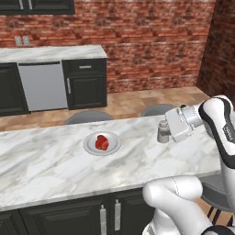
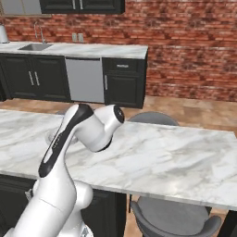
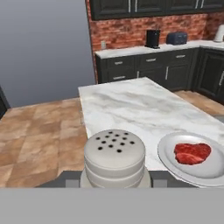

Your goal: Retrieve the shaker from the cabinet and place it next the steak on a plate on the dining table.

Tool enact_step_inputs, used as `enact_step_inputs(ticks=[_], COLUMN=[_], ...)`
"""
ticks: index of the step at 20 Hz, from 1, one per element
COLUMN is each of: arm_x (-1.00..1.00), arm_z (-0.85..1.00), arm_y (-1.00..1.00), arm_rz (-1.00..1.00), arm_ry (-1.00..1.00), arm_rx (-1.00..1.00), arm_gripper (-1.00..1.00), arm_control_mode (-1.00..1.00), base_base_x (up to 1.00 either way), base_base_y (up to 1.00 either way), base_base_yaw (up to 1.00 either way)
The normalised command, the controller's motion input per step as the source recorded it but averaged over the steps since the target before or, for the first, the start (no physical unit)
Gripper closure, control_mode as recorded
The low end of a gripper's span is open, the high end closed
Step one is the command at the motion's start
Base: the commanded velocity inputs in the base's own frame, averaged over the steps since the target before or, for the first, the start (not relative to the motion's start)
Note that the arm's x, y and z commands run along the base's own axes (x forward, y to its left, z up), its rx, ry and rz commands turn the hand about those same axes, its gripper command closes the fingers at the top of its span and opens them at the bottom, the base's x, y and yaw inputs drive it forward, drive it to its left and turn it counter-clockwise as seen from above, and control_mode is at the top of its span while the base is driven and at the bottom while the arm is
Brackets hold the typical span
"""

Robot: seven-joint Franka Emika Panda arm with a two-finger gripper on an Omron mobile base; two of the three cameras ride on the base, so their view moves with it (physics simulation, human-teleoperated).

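Marble table (image 1: 50, 170): white, grey-veined top beneath the tool, carrying the plate and the shaker's intended spot
Tool (image 1: 166, 133): clenched on the shaker, jaws tight on its sides; in the hand view the shaker sits right between the fingertips
Shaker (image 3: 114, 158): light grey, perforated domed top, upright, over the table or touching it; contact cannot be told
Plate (image 1: 102, 144): pale, rimmed, off to one side of the tool, near but apart from the shaker
Steak (image 1: 102, 142): red, lumpy, in the middle of the plate
Risk: letting go while the shaker is above the marble or tilted could tip it and roll it toward the table's far edge; a careless sideways shift toward the plate could knock its rim and jolt the steak
Arm pose: rises from the base in front of the table, elbow bent high, forearm reaching across the top, wrist turned so the tool points roughly level toward the plate
Stage: judged near release, shaker not yet beside the plate
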Motion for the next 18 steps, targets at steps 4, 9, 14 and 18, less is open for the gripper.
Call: enact_step_inputs(ticks=[4,9,14,18], arm_x=[0.44,0.3,0.25,0.29], arm_z=[-0.34,-0.3,-0.28,-0.28], arm_y=[0.0,0.04,0.03,0.0], arm_rz=[0.05,0.09,0.1,0.1], arm_ry=[0.1,0.03,0.0,0.0], arm_rx=[0.0,0.0,0.0,0.0], arm_gripper=[1.0,1.0,1.0,1.0], arm_control_mode=[-1.0,-1.0,-1.0,-1.0], base_base_x=[0.0,0.0,0.0,0.0], base_base_y=[0.0,0.0,0.0,0.0], base_base_yaw=[0.0,0.0,0.0,0.0])
